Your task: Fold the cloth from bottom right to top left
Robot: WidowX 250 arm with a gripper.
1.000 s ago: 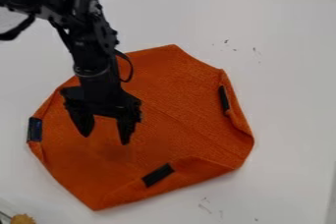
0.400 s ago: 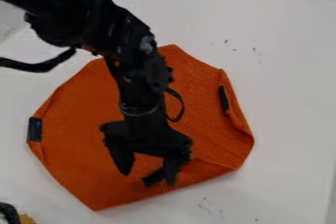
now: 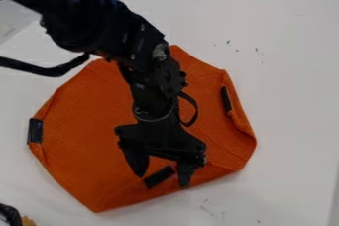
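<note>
Over the lower middle of the orange, many-sided fabric cloth [image 3: 86, 136], the black two-fingered hand [image 3: 163, 175] hangs with its fingers spread wide, gripping nothing; the cloth lies on the smooth white bench [image 3: 285, 81].

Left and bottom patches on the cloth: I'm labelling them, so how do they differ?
The left patch looks dark blue and nearly upright; the bottom patch looks black and slants up rightward. The left patch sits at the edge of the cloth; the bottom patch shows between the fingers of the end effector. Both are dark and oblong.
</note>
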